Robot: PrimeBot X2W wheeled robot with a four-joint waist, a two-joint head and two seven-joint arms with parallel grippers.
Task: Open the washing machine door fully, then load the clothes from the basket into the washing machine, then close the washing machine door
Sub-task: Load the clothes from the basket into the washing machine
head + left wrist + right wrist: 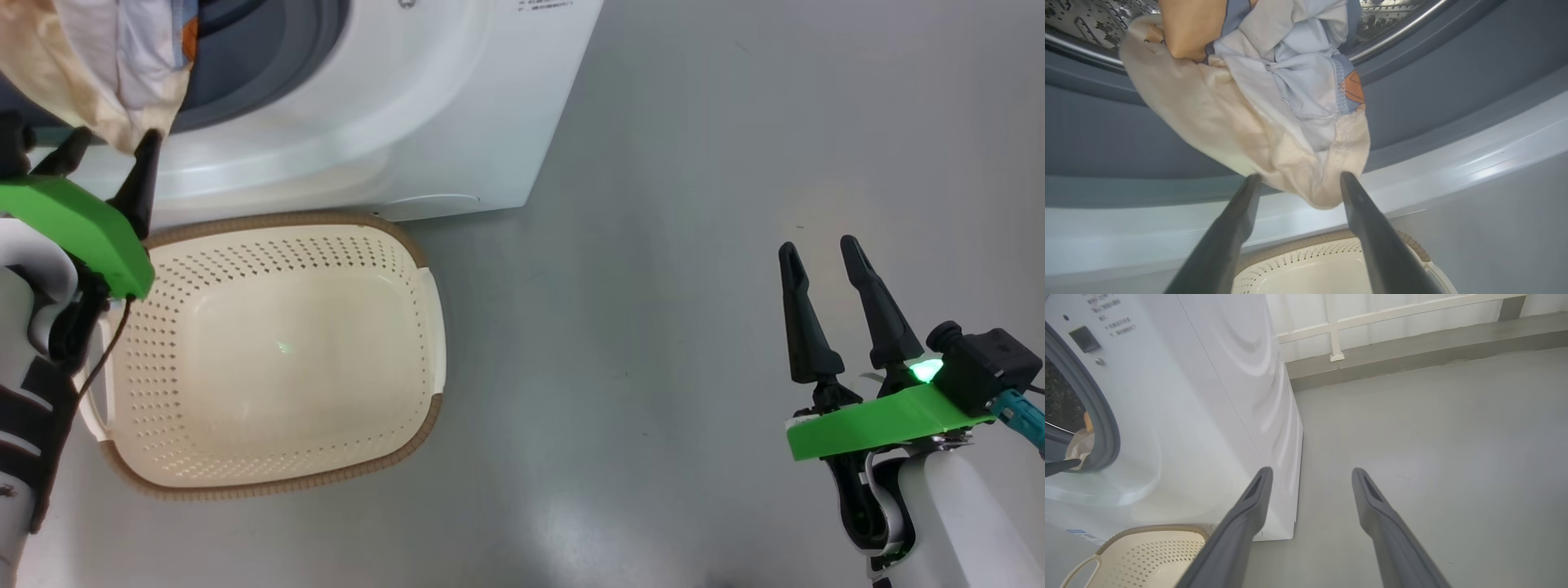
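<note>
The clothes [90, 73], cream and light blue fabric, hang out of the washing machine [408, 106] over its grey rubber ring [1453, 73], partly inside the steel drum [1081, 16]. My left gripper [1300, 176] is open just below them, and the cream hem dangles between its fingertips without being pinched. In the head view the left gripper [114, 139] is at the upper left. The basket [286, 220] stands on the floor against the machine with nothing inside. My right gripper [819, 243] is open over bare floor, far right of the basket. The washing machine door is out of view.
Grey floor [694, 286] spreads to the right of the machine and basket. In the right wrist view a low ledge with a white rail [1392, 318] runs along the back, past the machine's side panel [1208, 396]. The basket's handle [1077, 567] is in the lower left corner.
</note>
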